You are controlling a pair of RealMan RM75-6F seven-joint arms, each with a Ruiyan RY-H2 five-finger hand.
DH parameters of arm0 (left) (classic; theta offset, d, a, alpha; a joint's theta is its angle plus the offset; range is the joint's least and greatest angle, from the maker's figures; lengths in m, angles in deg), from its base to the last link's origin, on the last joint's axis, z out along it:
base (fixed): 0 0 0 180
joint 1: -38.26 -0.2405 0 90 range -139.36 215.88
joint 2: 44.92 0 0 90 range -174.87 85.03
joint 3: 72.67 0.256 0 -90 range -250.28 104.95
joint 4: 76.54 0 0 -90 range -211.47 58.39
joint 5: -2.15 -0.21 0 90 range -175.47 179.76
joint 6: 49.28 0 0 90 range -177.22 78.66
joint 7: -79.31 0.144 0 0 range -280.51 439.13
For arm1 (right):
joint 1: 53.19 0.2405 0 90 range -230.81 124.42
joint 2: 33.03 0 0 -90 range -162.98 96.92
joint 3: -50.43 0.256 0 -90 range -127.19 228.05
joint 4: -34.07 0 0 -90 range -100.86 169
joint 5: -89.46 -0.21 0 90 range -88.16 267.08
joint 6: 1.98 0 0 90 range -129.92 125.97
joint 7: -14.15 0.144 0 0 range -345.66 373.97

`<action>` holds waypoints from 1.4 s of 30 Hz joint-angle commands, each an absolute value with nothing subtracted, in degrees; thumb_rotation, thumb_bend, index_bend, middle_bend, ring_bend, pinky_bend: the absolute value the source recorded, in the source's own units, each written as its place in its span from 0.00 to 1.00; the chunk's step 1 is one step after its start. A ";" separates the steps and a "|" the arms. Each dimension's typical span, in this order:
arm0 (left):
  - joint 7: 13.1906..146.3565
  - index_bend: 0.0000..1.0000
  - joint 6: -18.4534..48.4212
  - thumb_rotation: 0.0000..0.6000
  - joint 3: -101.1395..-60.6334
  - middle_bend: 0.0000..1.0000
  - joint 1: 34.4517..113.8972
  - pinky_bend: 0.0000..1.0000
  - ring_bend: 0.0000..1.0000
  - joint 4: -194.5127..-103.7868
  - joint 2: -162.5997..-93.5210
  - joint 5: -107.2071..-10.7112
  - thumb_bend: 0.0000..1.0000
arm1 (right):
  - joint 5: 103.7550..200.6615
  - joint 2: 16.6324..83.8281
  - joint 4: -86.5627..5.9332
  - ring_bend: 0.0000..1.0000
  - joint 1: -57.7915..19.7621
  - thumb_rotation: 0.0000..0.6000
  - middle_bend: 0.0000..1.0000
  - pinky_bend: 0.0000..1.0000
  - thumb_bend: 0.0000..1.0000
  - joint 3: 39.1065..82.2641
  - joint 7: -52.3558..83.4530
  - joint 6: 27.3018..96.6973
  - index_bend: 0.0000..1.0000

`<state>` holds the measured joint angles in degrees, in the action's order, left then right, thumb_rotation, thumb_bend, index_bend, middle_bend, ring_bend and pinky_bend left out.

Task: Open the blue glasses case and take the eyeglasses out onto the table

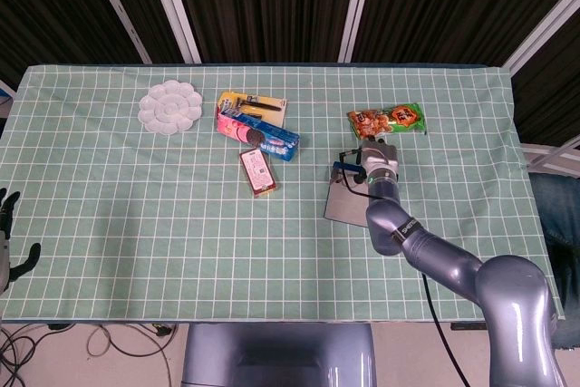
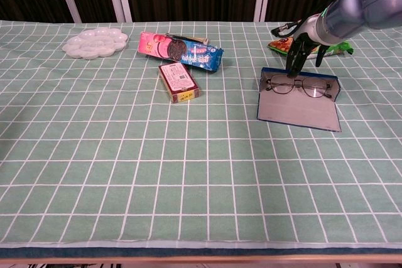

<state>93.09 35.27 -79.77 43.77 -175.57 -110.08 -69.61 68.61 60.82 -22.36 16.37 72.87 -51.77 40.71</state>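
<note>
Chest view shows the right hand (image 2: 300, 47), fingers pointing down with grip unclear, above light, fragile eyeglasses (image 2: 298, 85) in the open blue glasses case (image 2: 298, 112), best lifted by the frame.

eyeglasses (image 2: 299, 86) in open case (image 2: 299, 112)

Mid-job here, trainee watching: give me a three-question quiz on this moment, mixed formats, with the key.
1. True or false: the glasses case lies open.
2. Where are the eyeglasses? A) on the cloth beside the case B) in the open case C) lifted clear in the hand
3. Which hand reaches down at the eyeglasses?

Key:
1. True.
2. B.
3. The right hand; whether it grips them cannot be told. The left hand waits at the table's edge.
</note>
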 commanded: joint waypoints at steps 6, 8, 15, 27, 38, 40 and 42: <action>93.06 0.05 35.33 1.00 -79.78 0.00 43.76 0.00 0.00 -175.56 -110.09 -69.62 0.33 | 68.45 61.03 -22.02 0.00 16.29 1.00 0.00 0.20 0.45 73.30 -52.34 40.75 0.41; 93.05 0.05 35.37 1.00 -79.78 0.00 43.73 0.00 0.00 -175.54 -110.09 -69.61 0.33 | 68.44 61.17 -21.86 0.00 16.25 1.00 0.00 0.20 0.45 73.43 -52.38 40.66 0.41; 93.11 0.05 35.27 1.00 -79.78 0.00 43.78 0.00 0.00 -175.52 -110.08 -69.53 0.33 | 68.54 61.31 -21.73 0.00 16.19 1.00 0.00 0.20 0.45 73.85 -52.70 40.89 0.42; 93.11 0.05 35.33 1.00 -79.79 0.00 43.77 0.00 0.00 -175.48 -110.11 -69.53 0.33 | 67.87 61.28 -21.47 0.00 15.92 1.00 0.00 0.20 0.46 74.32 -54.04 41.30 0.43; 93.20 0.05 35.36 1.00 -79.83 0.00 43.78 0.00 0.00 -175.55 -110.13 -69.40 0.33 | 67.76 61.59 -20.91 0.00 15.54 1.00 0.00 0.20 0.49 75.03 -54.49 41.06 0.45; 93.20 0.05 35.36 1.00 -79.83 0.00 43.78 0.00 0.00 -175.54 -110.13 -69.39 0.33 | 67.77 61.65 -20.83 0.00 15.52 1.00 0.00 0.20 0.49 75.03 -54.65 41.09 0.45; 93.19 0.05 35.36 1.00 -79.84 0.00 43.79 0.00 0.00 -175.53 -110.14 -69.40 0.33 | 67.74 61.71 -20.75 0.00 15.51 1.00 0.00 0.20 0.49 75.06 -54.82 41.17 0.45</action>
